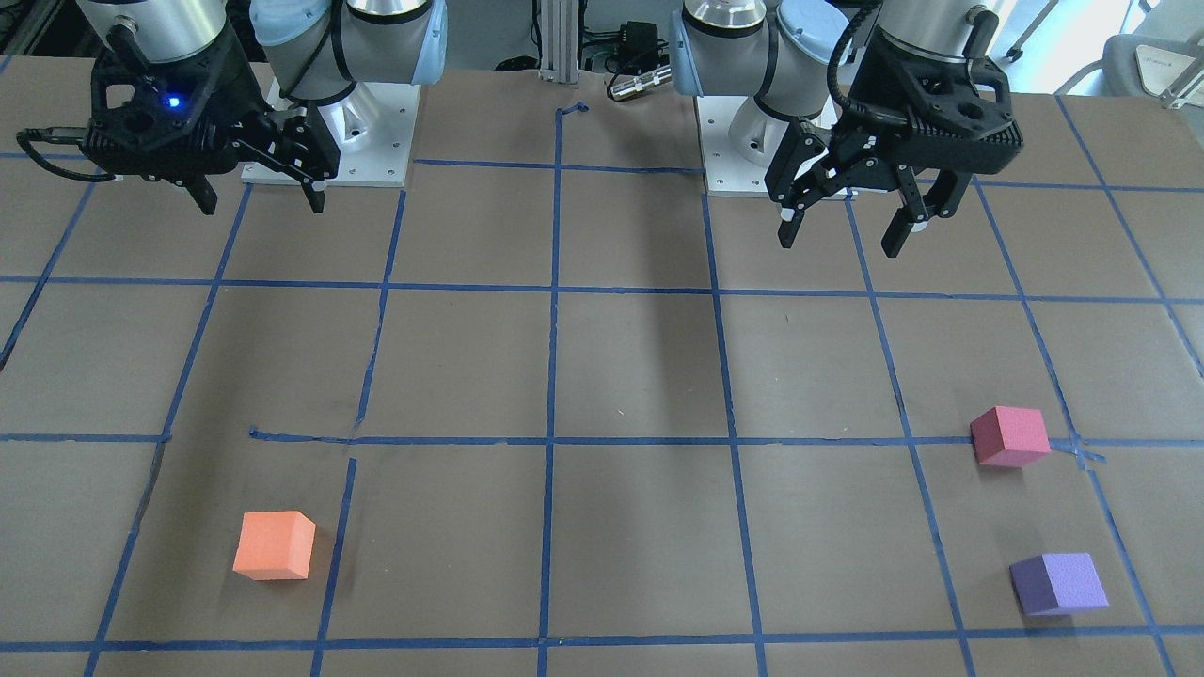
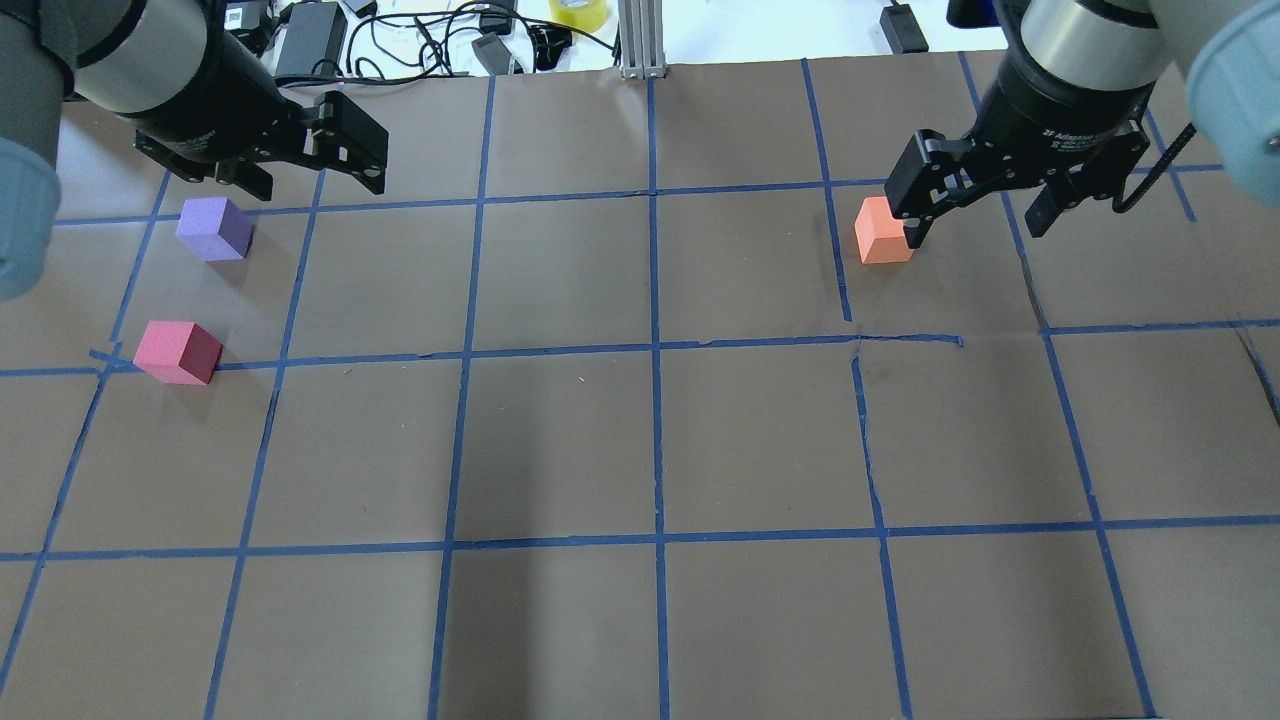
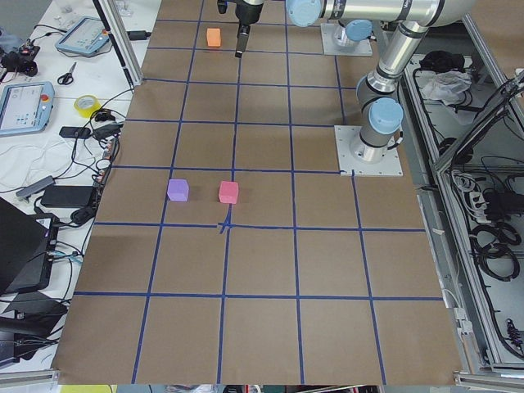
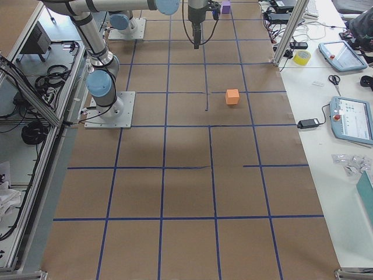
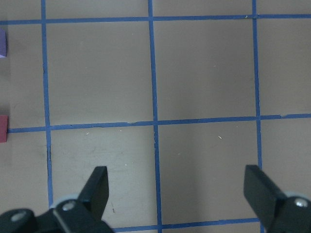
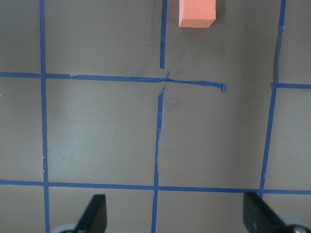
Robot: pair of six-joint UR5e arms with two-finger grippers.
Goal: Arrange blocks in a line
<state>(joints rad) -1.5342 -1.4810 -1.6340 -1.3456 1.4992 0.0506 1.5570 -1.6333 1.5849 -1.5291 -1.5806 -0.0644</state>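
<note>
While the brown paper-covered table (image 2: 560, 450) is spreading across every view under its grid of blue tape lines (image 2: 655, 350), the two arms are hanging above the half of it closest to the robot's bases. The left arm (image 1: 752, 56) is holding the left gripper (image 1: 840, 240) clear of the surface, its jaws standing wide apart with nothing between them. The right arm (image 1: 310, 47) is doing the same with the right gripper (image 1: 261, 202), which is also gaping and carrying nothing. Both wrist views are looking down past parted fingers onto paper and tape, with blocks showing at the edges. All three blocks are sitting on the table well out from the bases, toward the operators' side, and neither gripper is touching any of them. The orange block (image 1: 274, 545) is resting alone on the robot's right side, inside a grid square and just beside a broken stretch of tape. In the overhead view a finger of the right gripper is overlapping its edge, though the front-facing view is showing the two well apart. The pinkish-red block (image 1: 1009, 436) is lying on the robot's left side, right at a crossing of tape lines. The purple block (image 1: 1058, 584) is sitting near it, one step farther from the robot, with a clear gap between the two.
</note>
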